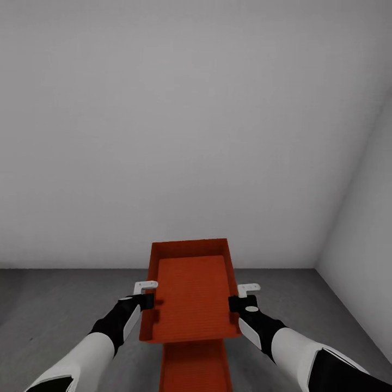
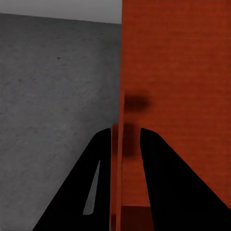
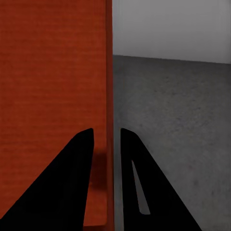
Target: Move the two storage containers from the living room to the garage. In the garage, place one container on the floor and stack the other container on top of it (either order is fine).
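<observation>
Left gripper (image 1: 146, 294) w/ black fingers (image 2: 86, 192) set either side of the thin left wall of the orange-red ribbed rectangular bin (image 1: 190, 294): one finger outside, one inside, jaws clamped on that wall. Right gripper (image 1: 242, 296) does the same on the opp. long wall, black fingers (image 3: 72, 183) straddling the rim, jaws closed on it. Bin held up between both arms, roughly level, open top, nothing inside. Directly below it, at the near edge of the head view, a second orange-red bin (image 1: 196, 367), partly hidden by the held one; contact btwn the two can't be told. Beneath: dark grey speckled concrete floor (image 1: 60, 305). Beyond: plain grey-white wall (image 1: 190, 125), w/ a side wall (image 1: 365, 218) meeting it at a corner on the right.
</observation>
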